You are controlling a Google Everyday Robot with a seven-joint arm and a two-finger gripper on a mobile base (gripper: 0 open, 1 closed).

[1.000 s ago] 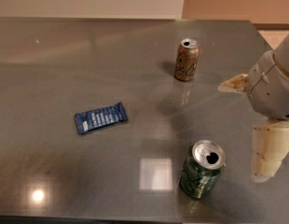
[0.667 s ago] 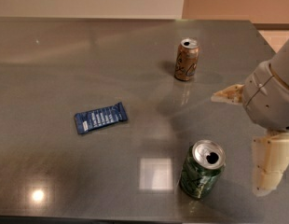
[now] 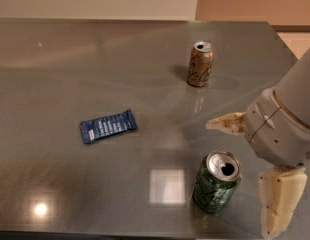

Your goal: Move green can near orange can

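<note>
The green can (image 3: 216,182) stands upright near the front edge of the grey table (image 3: 70,74), its silver top open. The orange can (image 3: 200,64) stands upright farther back, well apart from it. My gripper (image 3: 245,176) is at the right, just beside the green can. It is open: one pale finger (image 3: 226,123) points left behind the can, the other finger (image 3: 278,202) hangs to the can's right. Nothing is held.
A blue snack wrapper (image 3: 108,126) lies flat on the table left of centre. The table's right edge (image 3: 287,46) runs close behind my arm, and the front edge is just below the green can.
My gripper has shifted left and down toward the green can, its upper finger now closer behind the can. Both cans and the wrapper have stayed in place.
</note>
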